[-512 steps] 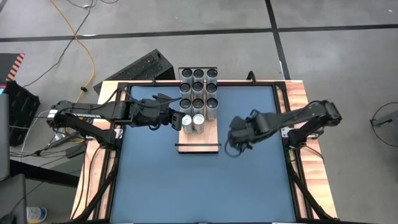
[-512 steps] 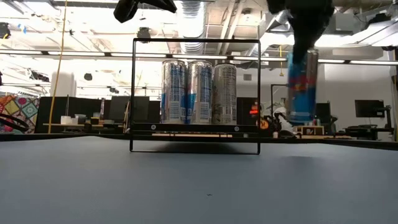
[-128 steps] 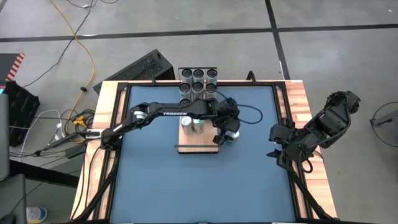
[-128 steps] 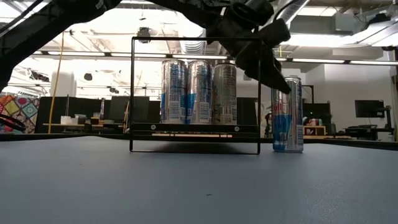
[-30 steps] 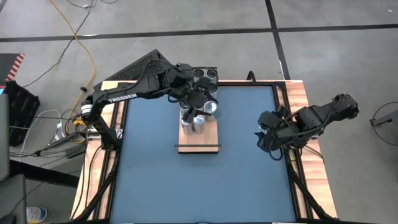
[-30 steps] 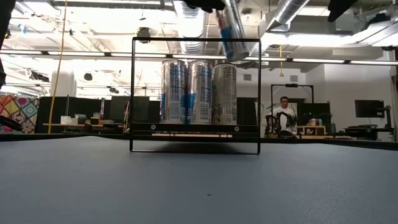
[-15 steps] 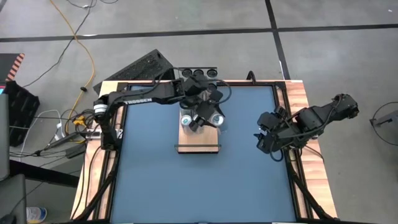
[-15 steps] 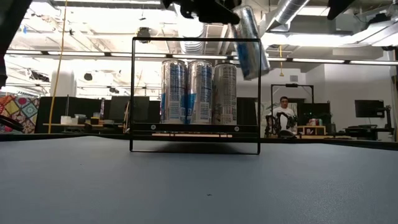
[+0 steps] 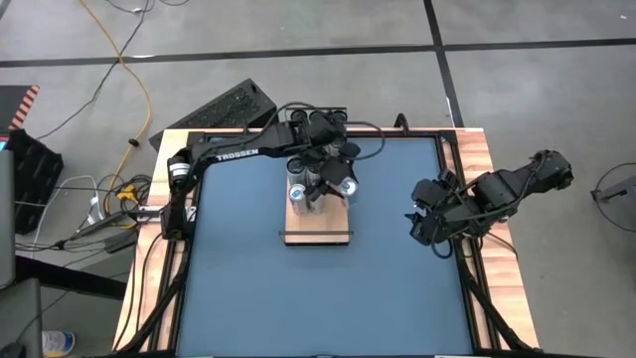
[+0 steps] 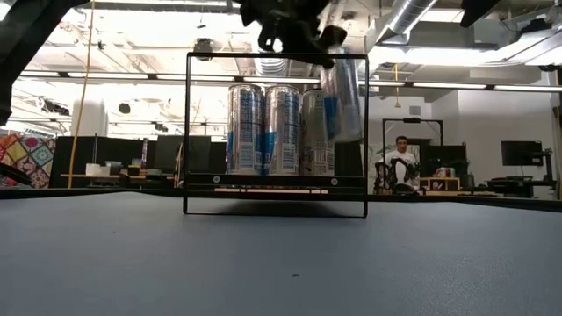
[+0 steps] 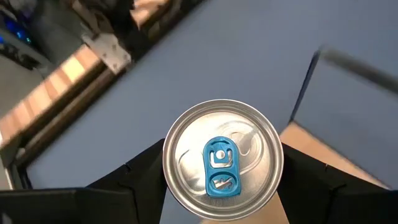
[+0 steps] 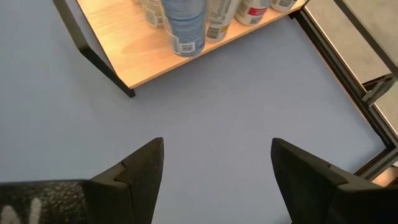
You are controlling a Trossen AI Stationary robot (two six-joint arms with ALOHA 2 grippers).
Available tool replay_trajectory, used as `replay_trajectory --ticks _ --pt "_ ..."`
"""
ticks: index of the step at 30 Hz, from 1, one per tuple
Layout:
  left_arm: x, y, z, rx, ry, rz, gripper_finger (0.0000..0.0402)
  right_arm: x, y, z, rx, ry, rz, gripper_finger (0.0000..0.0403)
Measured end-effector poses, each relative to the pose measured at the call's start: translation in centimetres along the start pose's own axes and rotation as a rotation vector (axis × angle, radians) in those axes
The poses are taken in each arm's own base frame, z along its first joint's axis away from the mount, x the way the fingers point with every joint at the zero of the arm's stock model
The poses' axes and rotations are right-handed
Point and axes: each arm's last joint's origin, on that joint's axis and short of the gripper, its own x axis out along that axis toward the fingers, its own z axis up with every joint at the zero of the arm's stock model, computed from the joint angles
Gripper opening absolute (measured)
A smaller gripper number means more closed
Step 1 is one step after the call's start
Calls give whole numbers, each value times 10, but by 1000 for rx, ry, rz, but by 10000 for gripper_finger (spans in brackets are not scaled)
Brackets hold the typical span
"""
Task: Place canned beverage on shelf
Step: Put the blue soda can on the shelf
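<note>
Evenly lit from overhead in the high view, with only soft shadows under the arms on the blue table (image 9: pixel 318 278). Strongly backlit in the low view by bright ceiling strip lights (image 10: pixel 114 77); arms reduced to near silhouettes, tabletop dim. Motion-blurred at the can (image 10: pixel 341 92) in the low view. Smeared and out of focus across the left wrist background; sharp on the can top (image 11: pixel 222 158). Sharp and shadow-free in the right wrist view.
</note>
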Motion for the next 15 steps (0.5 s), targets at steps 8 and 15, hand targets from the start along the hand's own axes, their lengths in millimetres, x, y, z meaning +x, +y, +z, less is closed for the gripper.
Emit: replay_trajectory --ticks 8,15 --pt "3 -2 -9 18 37 -6 229 2 -2 2 12 -1 -15 280" --pt "-1 -1 -15 47 79 2 229 5 -7 7 -20 1 -42 280"
